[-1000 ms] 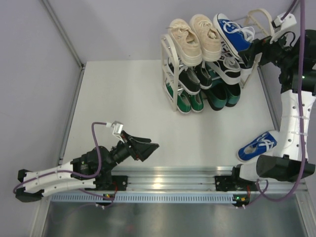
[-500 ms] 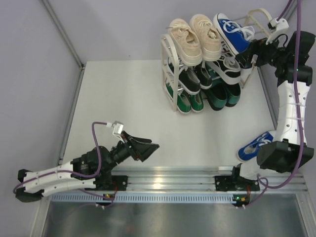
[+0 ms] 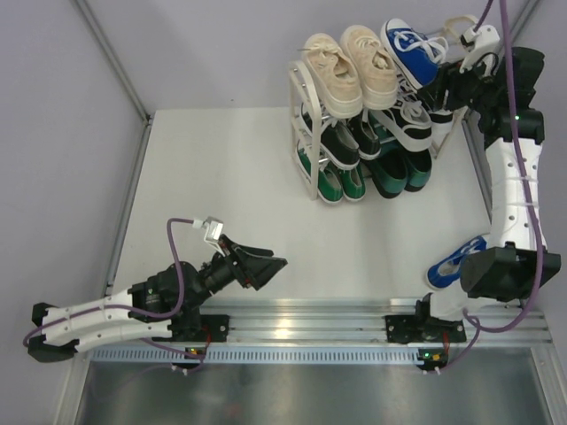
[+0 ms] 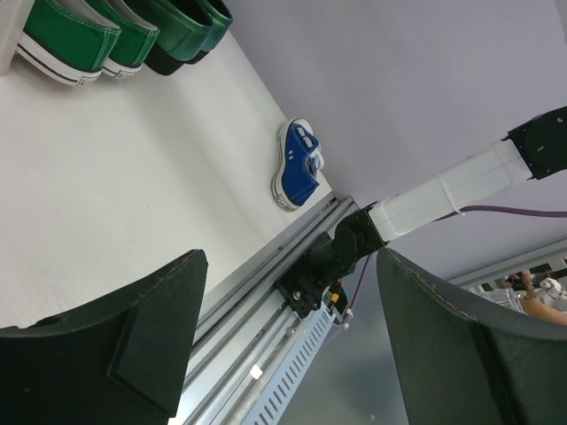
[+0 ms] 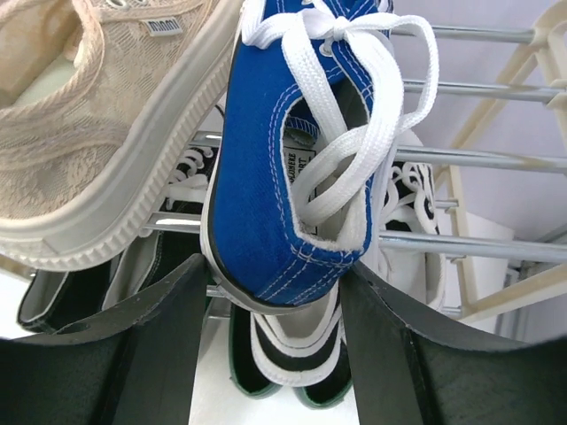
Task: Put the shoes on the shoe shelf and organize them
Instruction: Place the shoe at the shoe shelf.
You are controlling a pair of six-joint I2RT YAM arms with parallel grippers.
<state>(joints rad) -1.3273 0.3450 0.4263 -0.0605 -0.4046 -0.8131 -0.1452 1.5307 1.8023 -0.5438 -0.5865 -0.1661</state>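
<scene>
Left gripper (image 4: 288,266) jaws apart; right gripper (image 5: 270,274) jaws flank the blue sneaker (image 5: 257,177) at its heel — clamped? I can't tell — I'd seat it flat on the shelf (image 5: 496,160)

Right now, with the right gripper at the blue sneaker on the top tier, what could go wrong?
1. The blue sneaker lies tilted across thin rods, its heel between the fingers of the right gripper; a skewed pull or release could drop it through.
2. Its loose laces loop close to those fingers and may snag.
3. The other blue sneaker lies by the right arm's base; a swing back might knock it.
</scene>
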